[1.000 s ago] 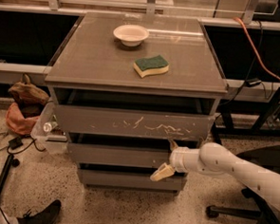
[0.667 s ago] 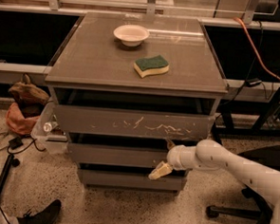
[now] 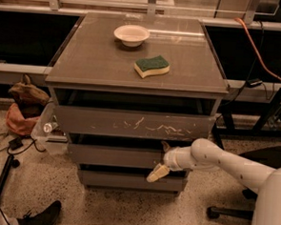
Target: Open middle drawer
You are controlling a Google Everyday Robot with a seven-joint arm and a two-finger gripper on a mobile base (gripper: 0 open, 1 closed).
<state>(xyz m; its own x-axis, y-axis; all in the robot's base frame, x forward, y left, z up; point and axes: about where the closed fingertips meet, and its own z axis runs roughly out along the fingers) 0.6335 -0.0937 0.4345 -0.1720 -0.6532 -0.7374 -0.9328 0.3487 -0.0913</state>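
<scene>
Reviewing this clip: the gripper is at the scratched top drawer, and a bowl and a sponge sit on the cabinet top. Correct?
Not quite. In the camera view the gripper is at the middle drawer, just under the scratched top drawer, fingers spread across its front. The bowl and sponge do sit on the cabinet top.

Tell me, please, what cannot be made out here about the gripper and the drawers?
Camera view:
- Whether the gripper, at the middle drawer's right front, touches it: the arm covers the contact.
- The top drawer's contents: shadowed under the tabletop.
- The middle drawer's inside: hidden by the top drawer's front.
- The arm's base: cut off by the right edge.
</scene>
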